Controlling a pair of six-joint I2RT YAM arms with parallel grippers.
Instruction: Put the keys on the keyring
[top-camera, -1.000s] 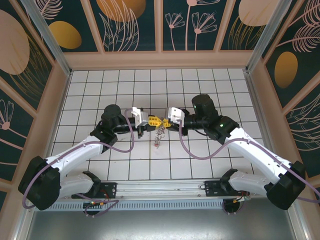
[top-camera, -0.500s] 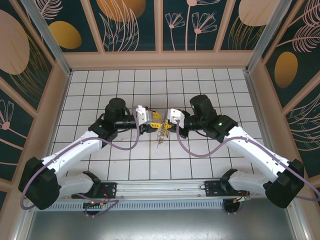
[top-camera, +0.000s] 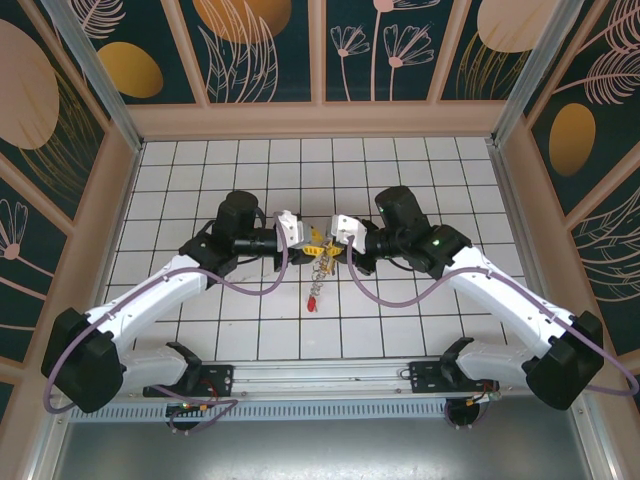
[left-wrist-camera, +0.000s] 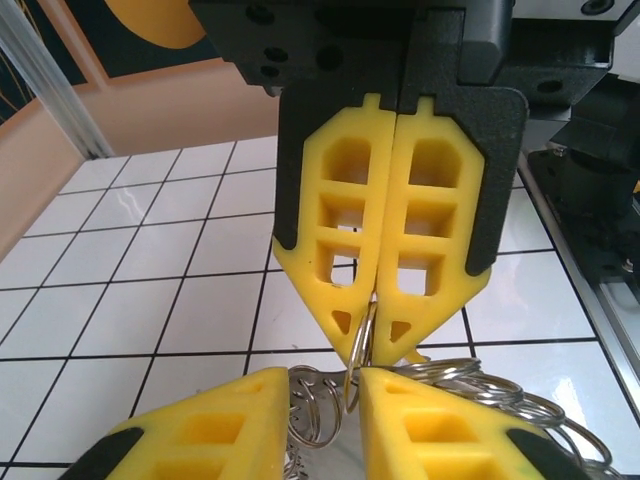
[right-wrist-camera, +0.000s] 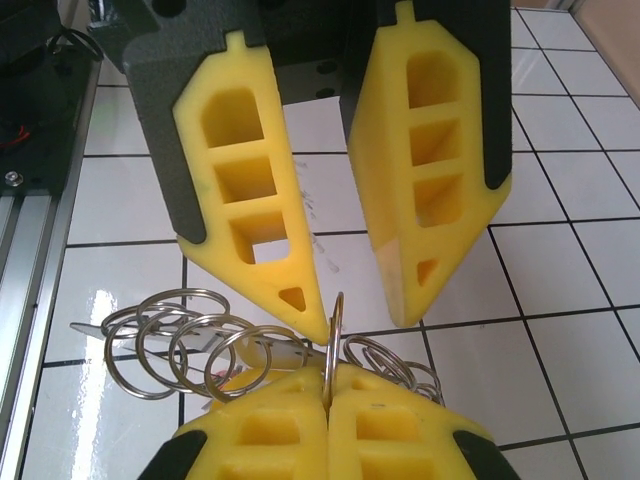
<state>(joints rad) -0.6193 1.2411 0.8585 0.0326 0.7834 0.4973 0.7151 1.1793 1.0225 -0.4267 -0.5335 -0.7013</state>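
Keyring (right-wrist-camera: 335, 330) thin, edge-on, silvery rings (right-wrist-camera: 215, 345) bunched beside, right claw (right-wrist-camera: 328, 378) clamped on it, left claw (right-wrist-camera: 365, 322) apart.

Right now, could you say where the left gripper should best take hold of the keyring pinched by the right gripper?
Probably the arc of the keyring projecting past the right gripper, approached head-on from opposite. It stands edge-on between the open fingers of the left gripper, so they would close on its flat faces.

You have bright, even light from above; soft glare shines on the white tiles (right-wrist-camera: 110, 290), shadows are faint, and the pictures look sharp.
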